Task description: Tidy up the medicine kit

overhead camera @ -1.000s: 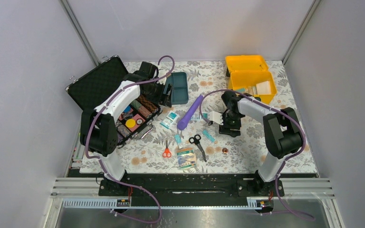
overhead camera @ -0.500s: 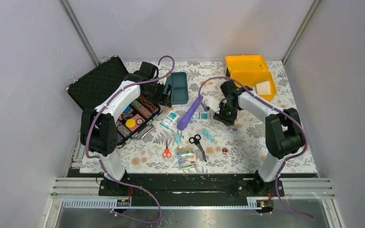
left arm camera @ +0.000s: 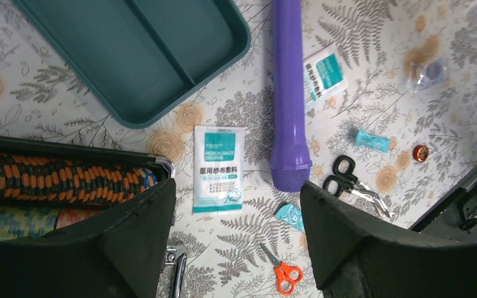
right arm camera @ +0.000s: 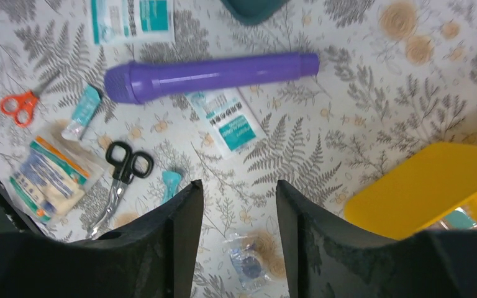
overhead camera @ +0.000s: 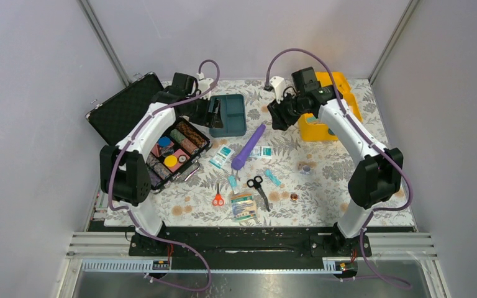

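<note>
Both fingers [left arm camera: 133, 248] of the left gripper [left arm camera: 236, 208] stood well apart with nothing between them, hanging above a flat white-and-teal gauze sachet [left arm camera: 218, 167] on the flowered tablecloth [left arm camera: 360, 74]; the right gripper [right arm camera: 237, 192] hung higher, its fingers [right arm camera: 161, 248] parted by a narrower gap and likewise empty. At the far right of the table sat the medicine kit [overhead camera: 315, 131], a boxy yellow plastic case, directly under the right arm; its teal plastic divided tray [overhead camera: 230, 115] lay out on the cloth, well apart from it and just beside the left gripper.

I took the step in hand to be gathering the loose supplies, with the sachet nearest for the left arm; thin and limp as it looked, it would want the fingers brought straight down astride its narrow width, tips on the cloth before closing, so that it buckles up into the pinch; the purple plastic torch-shaped cylinder [left arm camera: 289, 93] just beside it ought to be kept out of the closing path.

From above, the right arm covered most of the case's inside; the right wrist caught only a yellow corner; a small clear packet with a dark disc [right arm camera: 245, 261] and a tiny copper-coloured round thing [overhead camera: 294, 197] were too small to name.
</note>
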